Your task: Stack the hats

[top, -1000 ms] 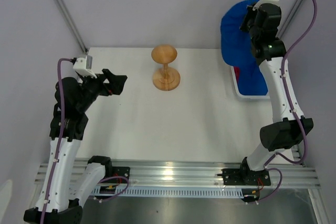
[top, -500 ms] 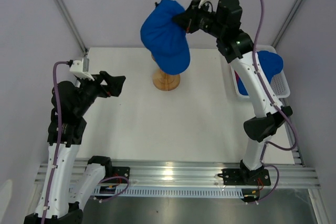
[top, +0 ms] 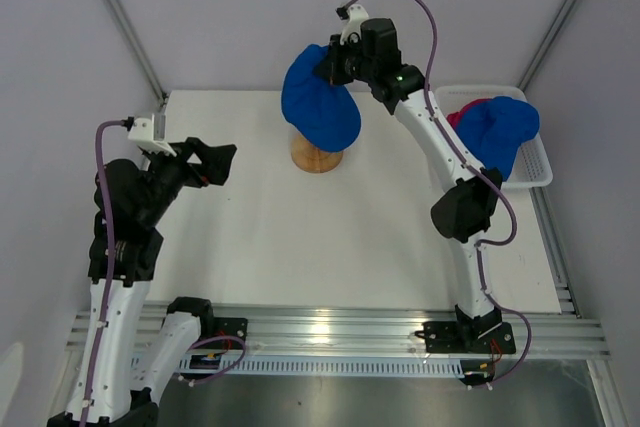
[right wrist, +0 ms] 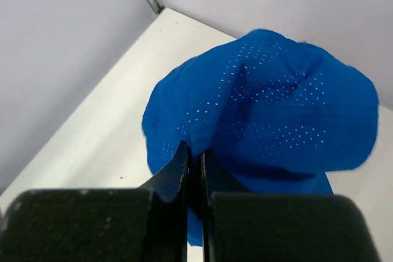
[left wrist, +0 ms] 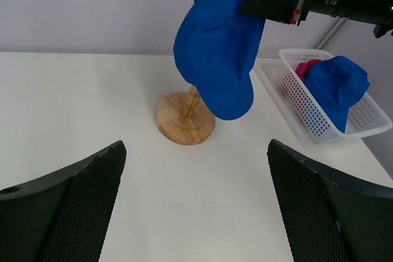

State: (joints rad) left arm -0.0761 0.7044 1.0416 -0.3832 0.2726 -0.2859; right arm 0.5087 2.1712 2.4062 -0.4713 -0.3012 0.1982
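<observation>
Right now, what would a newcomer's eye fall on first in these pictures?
A royal blue hat hangs from the shut right hand, over the wooden stand at the far centre. In the white basket at the far right lie a second blue hat and a pink hat partly under it. The left hand hovers open on the left.

Overhead and low left-wrist views both face the wooden stand point(top: 316, 160).

Above wooden stand point(left wrist: 184, 121): blue cap point(left wrist: 218, 47) hanging, pinched in right gripper point(left wrist: 245, 5). Basket point(left wrist: 295, 93) at right holds second blue cap point(left wrist: 336, 87), pink cap point(left wrist: 305, 67). Left gripper point(left wrist: 195, 146) jaws spread wide.
</observation>
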